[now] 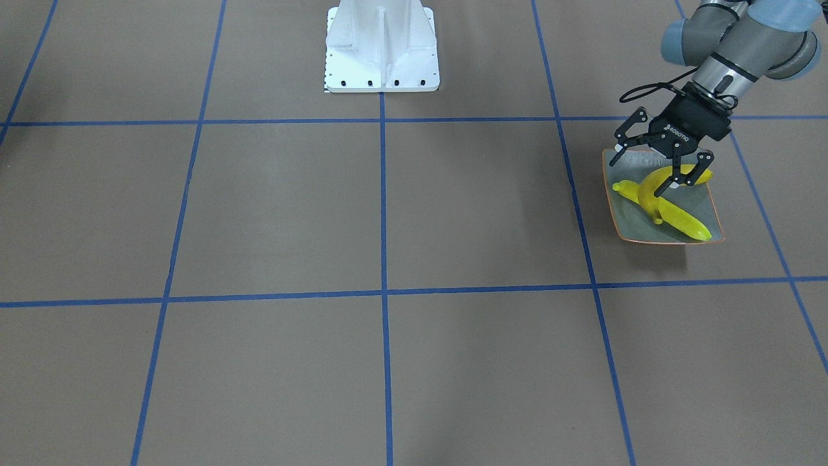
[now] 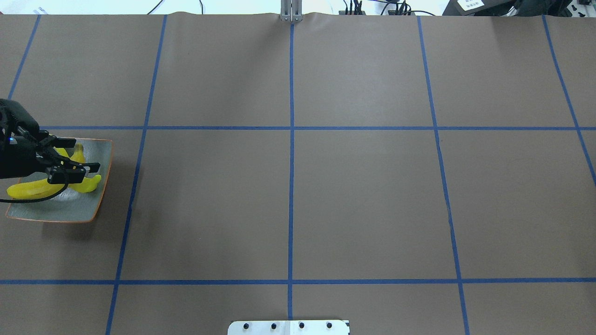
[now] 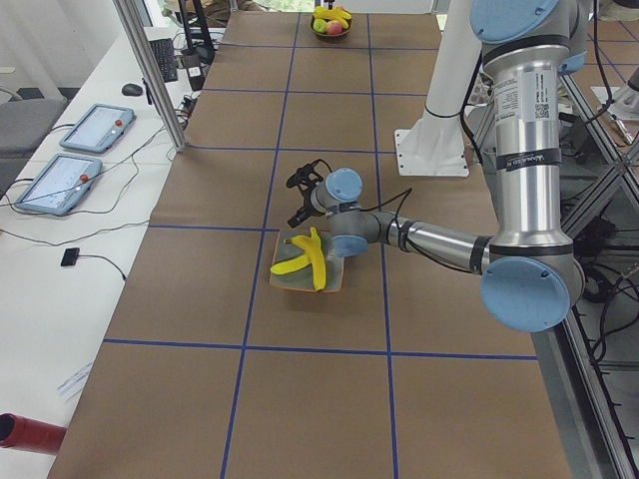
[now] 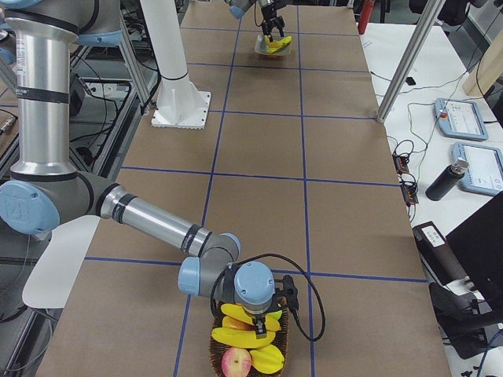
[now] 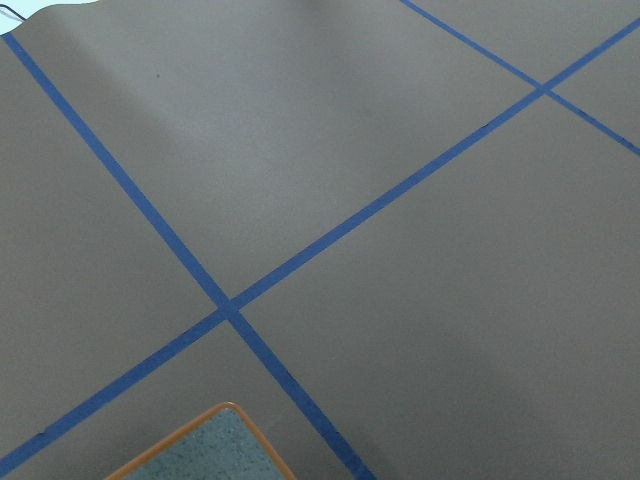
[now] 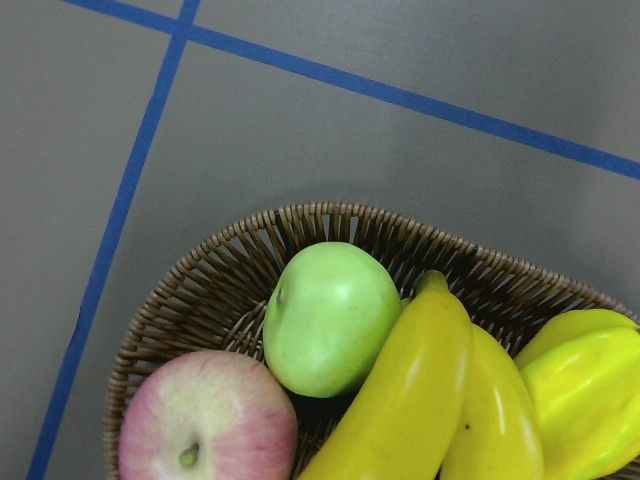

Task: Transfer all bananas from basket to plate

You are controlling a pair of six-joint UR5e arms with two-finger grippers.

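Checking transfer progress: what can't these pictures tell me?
Basket bananas: cut by the right wrist view's edge, partly covered in exterior right; count unclear.
Left hand: whether it touches the plate's bananas is unclear; overhead, it partly covers them.

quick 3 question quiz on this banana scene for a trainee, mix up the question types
1. How many bananas lie on the plate?
2. True or false: the basket holds apples as well as bananas.
3. The left gripper above the plate is: A open, B shut on a banana, C out of view.
Key: 1 two; 2 true; 3 A.
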